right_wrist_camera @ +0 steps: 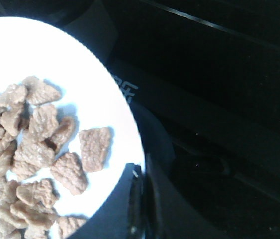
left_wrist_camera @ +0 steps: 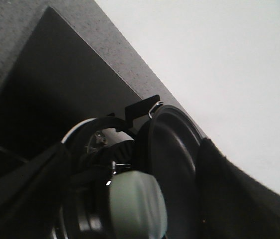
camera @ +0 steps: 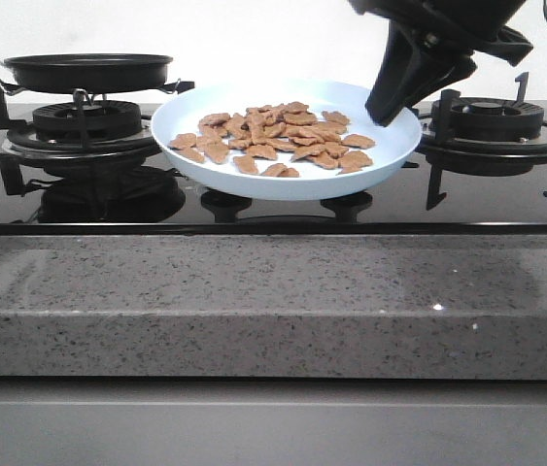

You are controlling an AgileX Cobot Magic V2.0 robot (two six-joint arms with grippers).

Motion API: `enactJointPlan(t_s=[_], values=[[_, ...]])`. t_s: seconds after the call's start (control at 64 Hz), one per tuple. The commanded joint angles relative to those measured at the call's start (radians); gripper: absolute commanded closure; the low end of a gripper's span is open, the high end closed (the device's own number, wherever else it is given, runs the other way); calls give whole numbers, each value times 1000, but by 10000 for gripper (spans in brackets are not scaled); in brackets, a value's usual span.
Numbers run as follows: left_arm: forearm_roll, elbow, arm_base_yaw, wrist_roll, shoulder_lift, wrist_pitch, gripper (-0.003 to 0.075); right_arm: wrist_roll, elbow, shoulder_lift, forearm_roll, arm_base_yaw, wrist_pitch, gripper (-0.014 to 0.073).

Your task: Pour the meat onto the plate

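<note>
While the right gripper (camera: 390,115) hangs at the plate's right rim, the scene reads as follows.

Right fingers: one dark finger (right_wrist_camera: 142,204) lies over the rim; whether the pair is together or clamped on the rim I cannot tell, since the second finger is hidden. A hold there would steady the plate, by my reading.

Left fingers: the left gripper (left_wrist_camera: 130,204) is mostly out of the front view; in its wrist view the dark fingers flank a pale green handle (left_wrist_camera: 137,206), opening, not closed on it. A grip there would suit carrying and tipping the pan.

Frying pan (camera: 88,70): one, black, level over the hob's left burner (camera: 84,121), near the hob's back-left corner. No meat shows in it from here; its inside is hidden.

Meat (camera: 278,138): a loose single layer in the middle of the plate, some pieces overlapping, too many to count surely, roughly three dozen.

Plate (camera: 186,155): one, pale blue-white, at the hob's centre between the two burners, just beside each.

Burners: two, left and right (camera: 496,121), the right one bare.

Progress: the pour looks done, judged from the meat lying on the plate.
</note>
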Motion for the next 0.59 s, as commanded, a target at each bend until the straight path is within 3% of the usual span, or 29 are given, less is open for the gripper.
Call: enactJointPlan(t_s=[0.0, 0.265, 0.406, 0.578], values=[[28, -31, 45, -8, -90, 56, 190, -12, -26, -34, 11, 1, -37, 653], [341, -31, 125, -108, -287, 106, 192, -12, -26, -34, 11, 1, -37, 653], [665, -29, 53, -228, -451, 83, 199, -12, -26, -34, 11, 1, -37, 653], [1053, -21, -123, -459, -611, 35, 226, -12, -26, -34, 27, 1, -37, 653]])
